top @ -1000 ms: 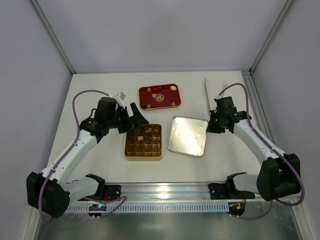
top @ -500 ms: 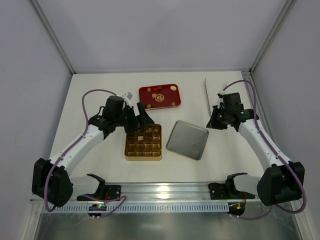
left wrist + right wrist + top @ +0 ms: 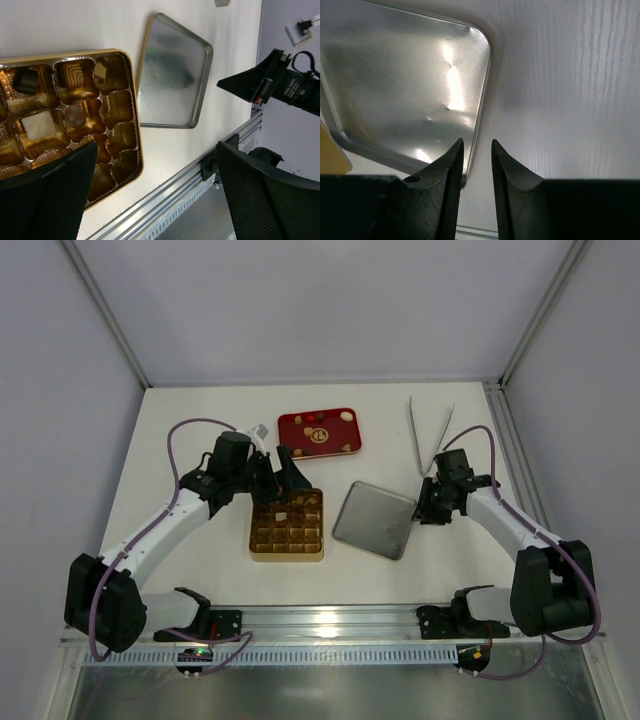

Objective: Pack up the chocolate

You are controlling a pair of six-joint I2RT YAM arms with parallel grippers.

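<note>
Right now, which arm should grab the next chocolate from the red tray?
Probably left. The open left gripper hovers over the gold box's far edge, beside the red tray. The right gripper sits farther off, by the silver lid.

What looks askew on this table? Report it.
The silver lid lies rotated, out of square with the gold box beside it. The right wrist view shows a few small dimples in its surface. Nothing looks spilled.

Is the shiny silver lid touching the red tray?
Apart. The top view shows bare white table between the silver lid and the red tray.
</note>
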